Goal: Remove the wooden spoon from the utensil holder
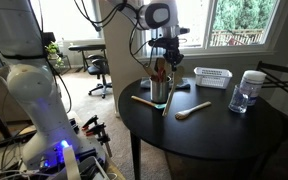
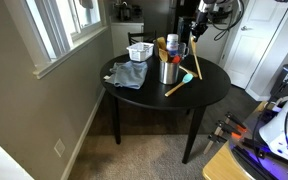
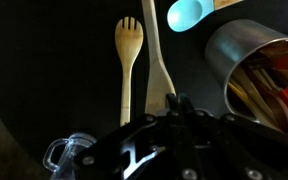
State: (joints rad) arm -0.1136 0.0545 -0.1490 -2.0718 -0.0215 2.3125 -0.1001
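- Wooden spoon (image 3: 156, 50) pinched at its broad end, slim handle hanging away from the wrist camera; apparently out of the holder and just beside it, though hard to confirm.
- Gripper (image 3: 177, 103) drawn narrow on the wooden spoon, judging by fingertips close together at the wood; held high, probably so the long handle clears the rim.
- Utensil holder (image 3: 232, 55) upright to one side, crowded with other wooden and reddish handles.
- Flat on the table (image 1: 219, 125): slotted wooden spoon (image 3: 129, 55) and blue spoon (image 3: 189, 12), apart from the lift path.
- Farther off, white mesh basket (image 1: 212, 77), contents unclear, then clear jar (image 1: 246, 92).
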